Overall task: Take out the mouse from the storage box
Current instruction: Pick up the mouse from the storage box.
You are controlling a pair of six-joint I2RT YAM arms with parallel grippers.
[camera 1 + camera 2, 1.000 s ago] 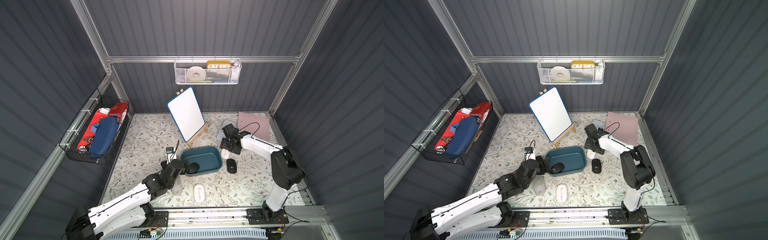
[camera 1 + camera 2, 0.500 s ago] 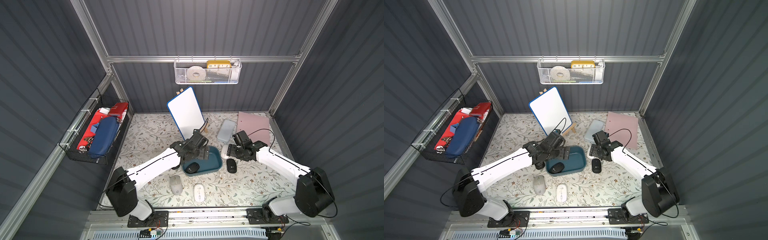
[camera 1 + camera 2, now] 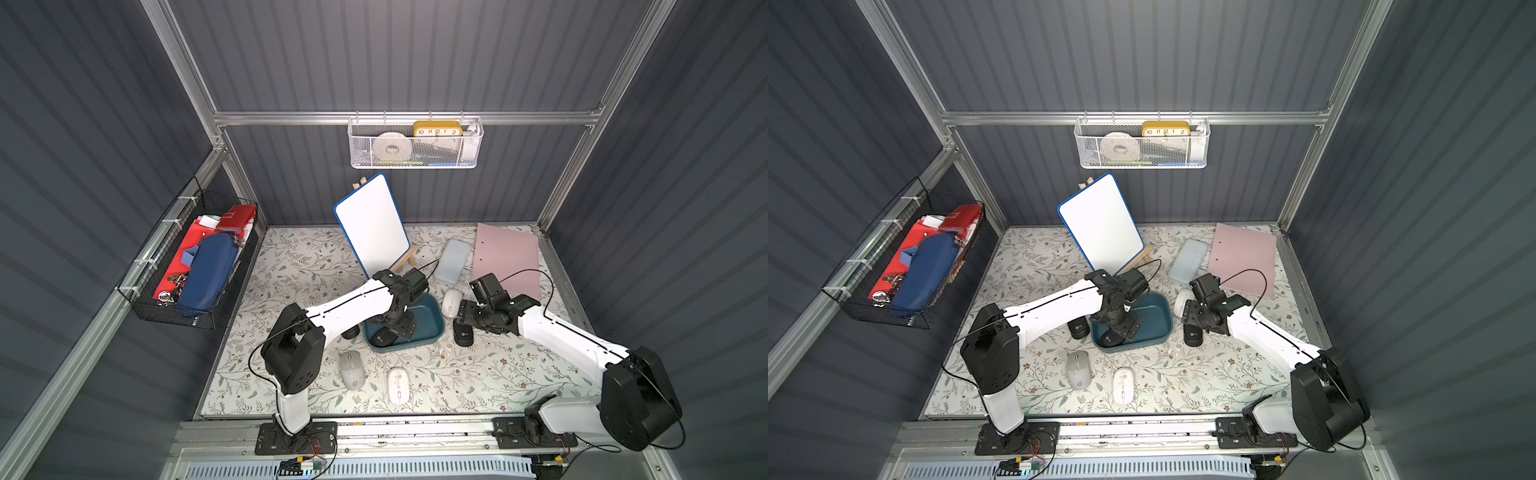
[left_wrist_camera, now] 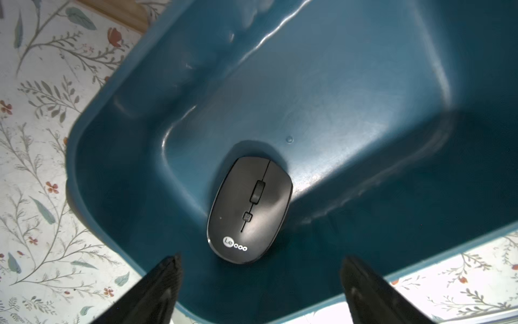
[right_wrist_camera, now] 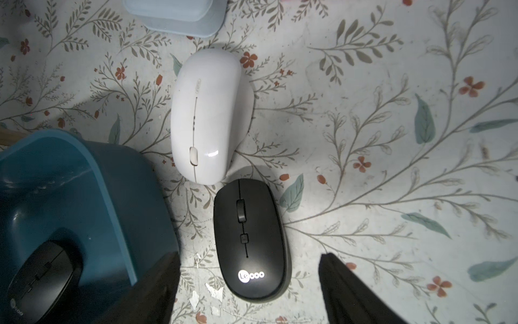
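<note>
Our left tool (image 4: 260,258) hangs released over the box (image 4: 364,84). The mouse (image 4: 249,210) lies in its corner, just ahead of the fingers (image 4: 157,291), long axis crosswise to their closing line.

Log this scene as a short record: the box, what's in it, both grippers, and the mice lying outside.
storage box: teal tub on the floral mat
contents: one black mouse, near a corner
left gripper: open, over the box, not touching the mouse
right gripper: open, over a second black mouse on the mat, not gripping it
outside box: white mouse beside the second black mouse; grey mouse and flat white mouse toward the front
task: mouse not yet out
</note>
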